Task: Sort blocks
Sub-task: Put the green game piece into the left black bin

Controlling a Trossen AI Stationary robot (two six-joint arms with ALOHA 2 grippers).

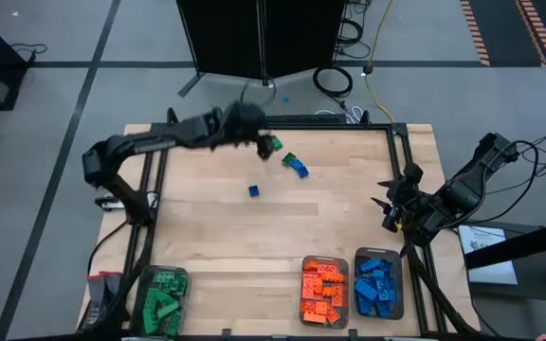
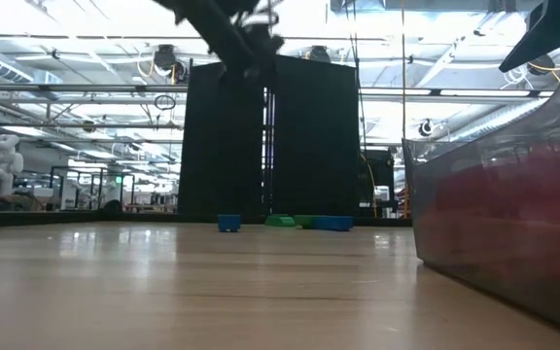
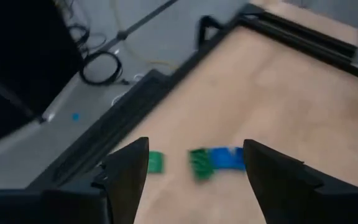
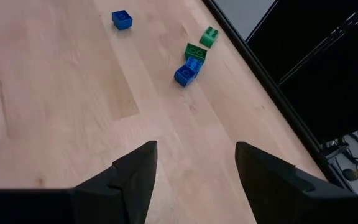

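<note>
Left fingers [image 3: 126, 180] open, blocks [image 3: 215, 160] beyond, between them

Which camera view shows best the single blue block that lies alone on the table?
The right wrist view: the lone blue block shows sharp, its studs visible, apart from the others. The high view shows it as a small blue spot. The low view shows only its side. The left wrist view does not show it.

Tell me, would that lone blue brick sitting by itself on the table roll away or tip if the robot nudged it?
The lone blue brick looks boxy with flat sides, so it would probably slide rather than roll. It sits squat on the smooth wooden table, so tipping seems unlikely. It is small, rigid-looking plastic, likely light enough to skid away from a glancing push.
</note>
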